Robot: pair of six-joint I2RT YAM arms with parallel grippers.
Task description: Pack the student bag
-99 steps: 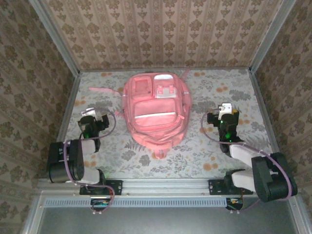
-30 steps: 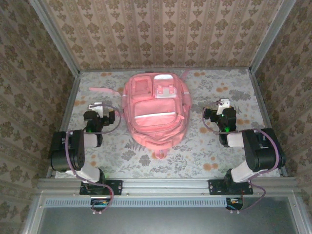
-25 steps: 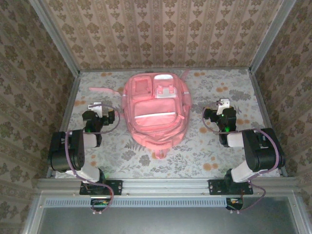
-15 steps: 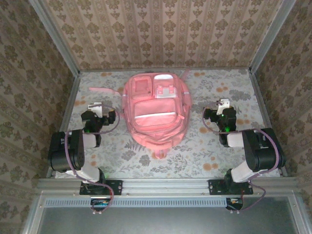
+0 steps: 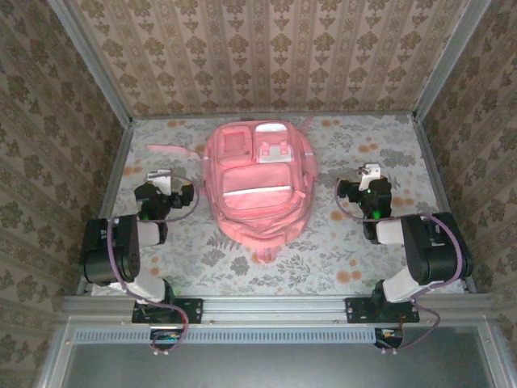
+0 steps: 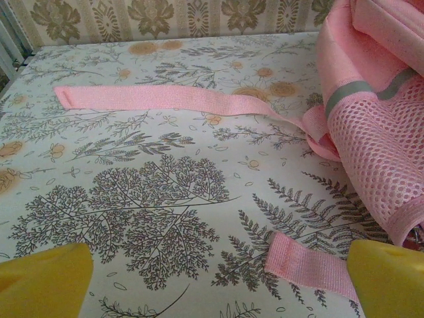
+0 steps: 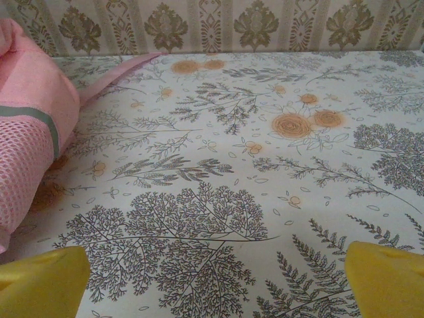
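The student bag point(image 5: 257, 190) is a large pink backpack lying flat on its back at the middle of the floral table, front pockets up and all zips shut. My left gripper point(image 5: 158, 181) hovers low to the left of it, open and empty. In the left wrist view its yellow fingertips point(image 6: 41, 281) frame bare tablecloth, with the bag's mesh side pocket point(image 6: 377, 156) to the right. My right gripper point(image 5: 371, 177) sits to the right of the bag, open and empty. The right wrist view shows the bag's side point(image 7: 25, 126) at the left edge, apart from the gripper point(image 7: 215, 285).
A long pink strap point(image 6: 165, 98) lies stretched across the cloth ahead of the left gripper, and a short strap end point(image 6: 306, 263) lies by its right fingertip. Another strap point(image 7: 122, 68) trails toward the back wall. Wallpapered walls and metal rails point(image 5: 121, 158) close in the table point(image 5: 347, 145).
Since the oldest frame both arms have drawn their elbows in and the grippers have edged forward. Within the last second the left gripper shifted slightly; the right one and the bag stayed still.
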